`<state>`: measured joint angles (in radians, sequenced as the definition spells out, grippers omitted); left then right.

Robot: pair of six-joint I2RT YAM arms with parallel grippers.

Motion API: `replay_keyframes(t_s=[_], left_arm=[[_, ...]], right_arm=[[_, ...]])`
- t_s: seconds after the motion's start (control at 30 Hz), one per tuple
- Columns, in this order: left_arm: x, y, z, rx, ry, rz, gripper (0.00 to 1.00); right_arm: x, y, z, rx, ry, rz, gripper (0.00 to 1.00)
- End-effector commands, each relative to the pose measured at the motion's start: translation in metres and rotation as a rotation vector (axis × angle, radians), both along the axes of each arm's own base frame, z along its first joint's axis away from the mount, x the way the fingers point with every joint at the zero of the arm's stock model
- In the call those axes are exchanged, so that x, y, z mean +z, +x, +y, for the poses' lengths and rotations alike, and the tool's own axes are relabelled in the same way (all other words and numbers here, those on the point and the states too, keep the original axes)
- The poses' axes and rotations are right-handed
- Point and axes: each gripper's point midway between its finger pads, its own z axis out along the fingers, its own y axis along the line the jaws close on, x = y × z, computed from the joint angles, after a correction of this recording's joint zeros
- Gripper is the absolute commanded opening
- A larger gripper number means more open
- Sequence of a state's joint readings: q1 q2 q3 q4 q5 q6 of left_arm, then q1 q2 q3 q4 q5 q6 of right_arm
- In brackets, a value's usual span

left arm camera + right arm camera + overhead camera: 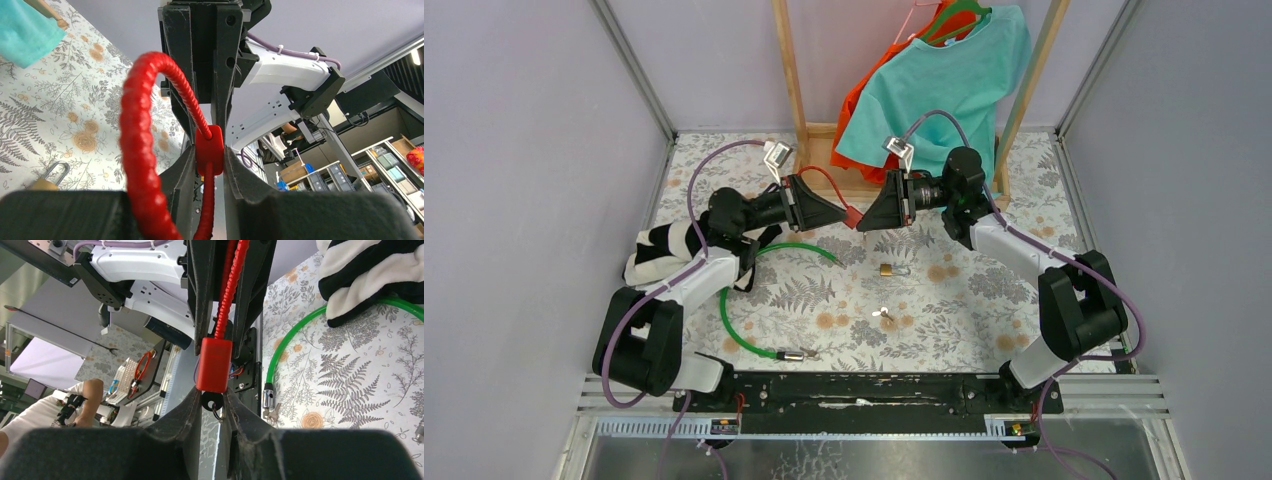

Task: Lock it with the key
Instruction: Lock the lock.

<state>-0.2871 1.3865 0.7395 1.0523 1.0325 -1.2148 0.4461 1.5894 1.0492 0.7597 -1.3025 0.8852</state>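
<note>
A red cable lock hangs in the air between my two grippers, and its block-shaped body [852, 216] [209, 149] [214, 364] is pinched in my left gripper [842, 213] [209, 160], which is shut on it. The red cable [136, 145] loops back past the left fingers. A black-headed key [211, 401] sticks out of the body's end. My right gripper [865, 220] [212, 402] faces the left one, and its two pads press on that key head from both sides.
On the floral table [984, 300] lie a small brass padlock [887, 269], a loose small key [884, 314] and a green cable lock [742, 330] with a metal end [795, 354]. A striped cloth [664, 252] lies at left. Shirts [944, 80] hang on a wooden rack behind.
</note>
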Motion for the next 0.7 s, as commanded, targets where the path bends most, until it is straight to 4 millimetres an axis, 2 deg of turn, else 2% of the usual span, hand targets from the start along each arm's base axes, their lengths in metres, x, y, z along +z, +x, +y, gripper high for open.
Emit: replay_keyframes(t_s=[0.0,0.07,0.27,0.57,0.67], left_arm=[[0.001,0.010,0.001,0.051,-0.004,0.015,0.00],[-0.007,0.018,0.001,0.075,0.019,0.067,0.00],[-0.039,0.042,-0.001,0.140,0.104,0.223,0.00],[-0.058,0.056,-0.002,0.180,0.109,0.380,0.00],[-0.059,0.056,-0.002,0.181,0.111,0.377,0.00]], right_arm=[[0.006,-0.005,0.000,0.025,0.013,-0.088,0.11],[0.005,0.000,0.001,0.007,0.000,-0.122,0.06],[-0.020,0.022,-0.003,-0.115,-0.187,-0.274,0.01],[-0.042,0.063,-0.016,-0.335,-0.394,-0.411,0.00],[-0.044,0.066,-0.019,-0.357,-0.415,-0.415,0.03]])
